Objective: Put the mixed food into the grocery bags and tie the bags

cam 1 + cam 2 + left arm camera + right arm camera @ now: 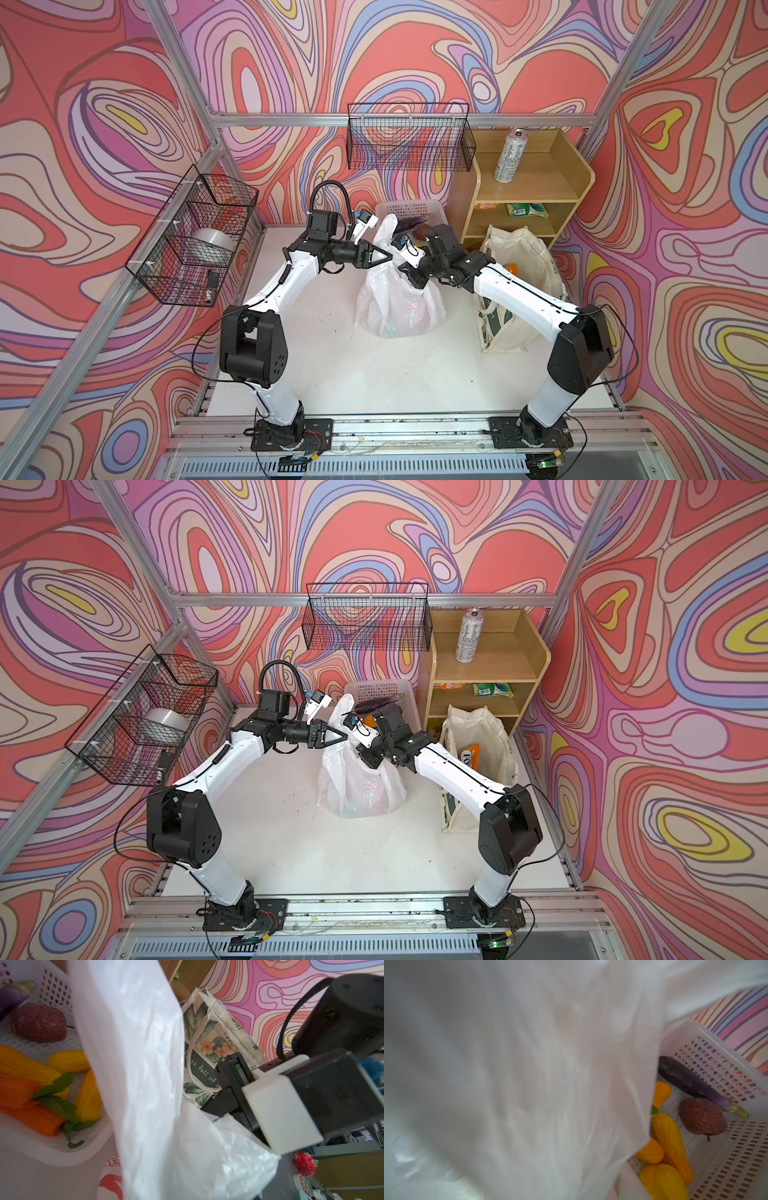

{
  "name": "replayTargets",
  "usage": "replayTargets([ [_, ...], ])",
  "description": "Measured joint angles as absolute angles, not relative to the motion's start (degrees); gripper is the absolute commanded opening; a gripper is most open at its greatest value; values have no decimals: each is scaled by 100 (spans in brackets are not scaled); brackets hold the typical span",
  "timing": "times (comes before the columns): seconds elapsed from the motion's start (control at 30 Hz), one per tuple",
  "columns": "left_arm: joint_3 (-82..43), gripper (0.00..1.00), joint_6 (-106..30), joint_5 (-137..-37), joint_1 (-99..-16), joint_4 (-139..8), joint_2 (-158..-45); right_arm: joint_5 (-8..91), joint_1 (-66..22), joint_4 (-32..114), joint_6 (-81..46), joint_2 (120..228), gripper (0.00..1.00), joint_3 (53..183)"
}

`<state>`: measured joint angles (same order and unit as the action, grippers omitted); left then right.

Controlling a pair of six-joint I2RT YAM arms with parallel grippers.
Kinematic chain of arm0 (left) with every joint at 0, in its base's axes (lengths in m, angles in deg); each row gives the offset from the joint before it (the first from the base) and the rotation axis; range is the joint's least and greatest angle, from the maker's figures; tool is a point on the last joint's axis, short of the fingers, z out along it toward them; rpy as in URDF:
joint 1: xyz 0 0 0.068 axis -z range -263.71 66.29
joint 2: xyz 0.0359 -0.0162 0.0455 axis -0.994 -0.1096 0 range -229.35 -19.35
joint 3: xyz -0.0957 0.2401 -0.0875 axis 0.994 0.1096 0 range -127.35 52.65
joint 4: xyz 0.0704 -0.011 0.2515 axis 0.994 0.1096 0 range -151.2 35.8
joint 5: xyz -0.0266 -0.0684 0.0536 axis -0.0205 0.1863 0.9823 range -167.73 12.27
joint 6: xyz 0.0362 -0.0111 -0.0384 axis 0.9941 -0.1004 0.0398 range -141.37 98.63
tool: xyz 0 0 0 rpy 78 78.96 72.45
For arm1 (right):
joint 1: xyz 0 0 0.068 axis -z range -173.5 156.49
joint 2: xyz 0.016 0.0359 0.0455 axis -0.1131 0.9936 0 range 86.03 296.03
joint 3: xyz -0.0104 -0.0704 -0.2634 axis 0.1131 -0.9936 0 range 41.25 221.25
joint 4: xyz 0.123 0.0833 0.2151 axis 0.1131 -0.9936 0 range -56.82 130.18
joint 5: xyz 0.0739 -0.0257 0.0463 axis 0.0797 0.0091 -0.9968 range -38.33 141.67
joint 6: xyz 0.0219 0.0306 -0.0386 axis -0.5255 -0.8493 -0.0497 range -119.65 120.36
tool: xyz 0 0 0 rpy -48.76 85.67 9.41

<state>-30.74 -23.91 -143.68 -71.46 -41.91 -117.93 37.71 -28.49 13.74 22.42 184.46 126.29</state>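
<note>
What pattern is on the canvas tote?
The tote shows green leaves and peach flowers on cream, clearest in left wrist view.

Left arm [266, 293], right arm [525, 298]: glossy white tubular links, matte black boxy joint housings. Small round holes dot left shoulder housing [253, 345]. Thin black cables loop off both shoulders; ribbed black hose [330, 183] arcs at 12 o'clock of left wrist. White camera bracket [362, 227], blue part atop, perhaps connector. Left gripper [388, 258]: black tapered fingers [378, 250]. Black base plates [326, 424], red wires at 4 o'clock.
</note>
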Motion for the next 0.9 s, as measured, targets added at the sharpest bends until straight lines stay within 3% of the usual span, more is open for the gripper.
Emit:
replayTargets([
  [0.2, -3044, 0, -2748, -14375, -7157, -4643, -11793, 3771, -2849, 1420, 2216, 18446, 0, 12605],
  [0.43, -2862, 0, -2748, -14362, -7155, -4810, -11760, 3763, -2674, 1544, 1750, 18442, 0, 12605],
  [0.57, -2530, 0, -2748, -14307, -7036, -5046, -11651, 3199, -2261, 1853, 1073, 18381, 0, 12603],
  [0.67, -2388, 0, -2818, -14305, -6988, -5343, -11572, 2963, -2167, 1927, 638, 18254, 50, 12537],
  [0.7, -2336, 0, -2855, -14298, -7023, -5376, -11527, 2954, -2119, 2025, 478, 18173, 57, 12445],
  [0.9, -2117, 0, -3025, -14132, -7144, -5631, -11417, 3087, -1902, 2543, -444, 17196, 71, 11551],
])
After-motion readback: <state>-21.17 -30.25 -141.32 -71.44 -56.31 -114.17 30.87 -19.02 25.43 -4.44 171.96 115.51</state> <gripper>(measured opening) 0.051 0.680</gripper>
